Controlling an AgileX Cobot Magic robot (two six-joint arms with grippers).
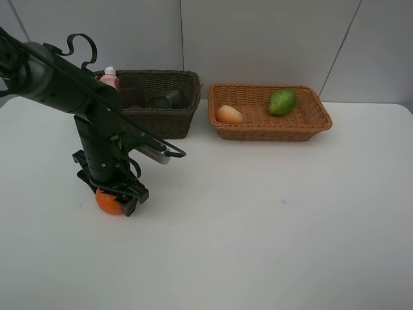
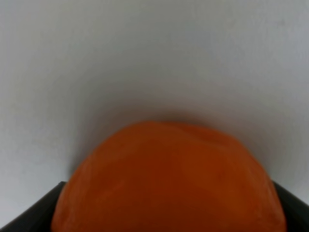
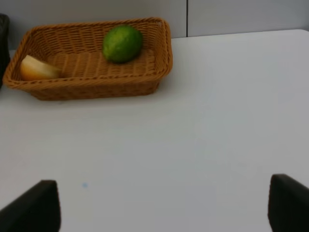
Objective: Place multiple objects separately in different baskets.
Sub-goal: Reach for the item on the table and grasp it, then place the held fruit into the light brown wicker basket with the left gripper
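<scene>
Left claw (image 1: 115,197) spread wide astride the orange (image 1: 108,203) on the bench (image 1: 271,219), grip uncertain; right claw (image 3: 164,205) wide open, empty, facing the tan basket (image 3: 91,87) holding the green fruit (image 3: 122,43)

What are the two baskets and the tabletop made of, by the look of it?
Light basket: woven wicker or a rattan-like plastic, orange-tan with a slight sheen; the weave shows clearly in the right wrist view.
Dark basket: the same kind of weave, dark brown, matte; fibre or plastic cannot be told.
Tabletop: smooth white surface, matte, likely laminate or painted board; no grain or seams visible.
</scene>
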